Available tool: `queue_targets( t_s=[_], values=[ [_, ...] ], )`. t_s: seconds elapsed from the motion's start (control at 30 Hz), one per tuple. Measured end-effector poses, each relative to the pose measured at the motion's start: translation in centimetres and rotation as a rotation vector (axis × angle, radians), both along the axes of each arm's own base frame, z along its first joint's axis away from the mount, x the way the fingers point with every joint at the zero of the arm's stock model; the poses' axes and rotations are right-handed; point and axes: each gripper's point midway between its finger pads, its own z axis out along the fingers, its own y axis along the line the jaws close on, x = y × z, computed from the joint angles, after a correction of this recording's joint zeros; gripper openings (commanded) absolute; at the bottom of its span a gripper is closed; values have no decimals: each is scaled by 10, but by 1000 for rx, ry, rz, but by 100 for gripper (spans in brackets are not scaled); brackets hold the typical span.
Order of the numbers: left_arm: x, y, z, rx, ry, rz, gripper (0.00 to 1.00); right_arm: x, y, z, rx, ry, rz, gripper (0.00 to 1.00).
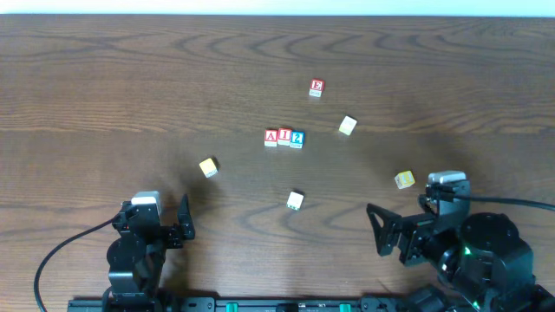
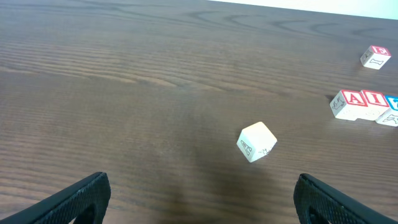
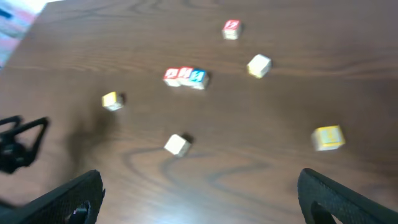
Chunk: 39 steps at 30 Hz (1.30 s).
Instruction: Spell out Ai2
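Observation:
Three letter blocks stand touching in a row at the table's middle: a red A block (image 1: 271,138), a red I block (image 1: 284,137) and a blue 2 block (image 1: 297,139). The row also shows in the left wrist view (image 2: 364,102) and, blurred, in the right wrist view (image 3: 185,76). My left gripper (image 1: 184,218) is open and empty at the near left, well away from the row. My right gripper (image 1: 379,230) is open and empty at the near right.
Loose blocks lie around the row: a red E block (image 1: 316,87), a pale block (image 1: 348,126), a yellow block (image 1: 208,167), a white block (image 1: 296,201) and a yellow block (image 1: 405,179) beside the right arm.

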Motion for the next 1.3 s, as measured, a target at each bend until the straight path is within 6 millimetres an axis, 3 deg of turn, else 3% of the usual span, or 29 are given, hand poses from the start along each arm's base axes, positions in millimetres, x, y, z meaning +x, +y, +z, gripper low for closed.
queue_targets(
  t_s=[0.1,0.2,0.4,0.63,0.9,1.3],
  values=[
    [0,0,0,0,0,0,96,11,-14,0,-54,-61,-53,99],
    [0,0,0,0,-1,-1,95,19,-39,-13,-105,-110,-148,99],
    [0,0,1,0,-2,0,95,20,-74,-62,-143,-146,-303,99],
    [0,0,0,0,-2,0,95,13,-82,-129,-168,-113,-329,99],
    [0,0,0,-1,-2,-2,96,9,-82,-188,-187,-47,-319,99],
    [0,-1,0,-1,-2,-3,95,6,-81,-199,-191,-15,-310,99]
  ],
)
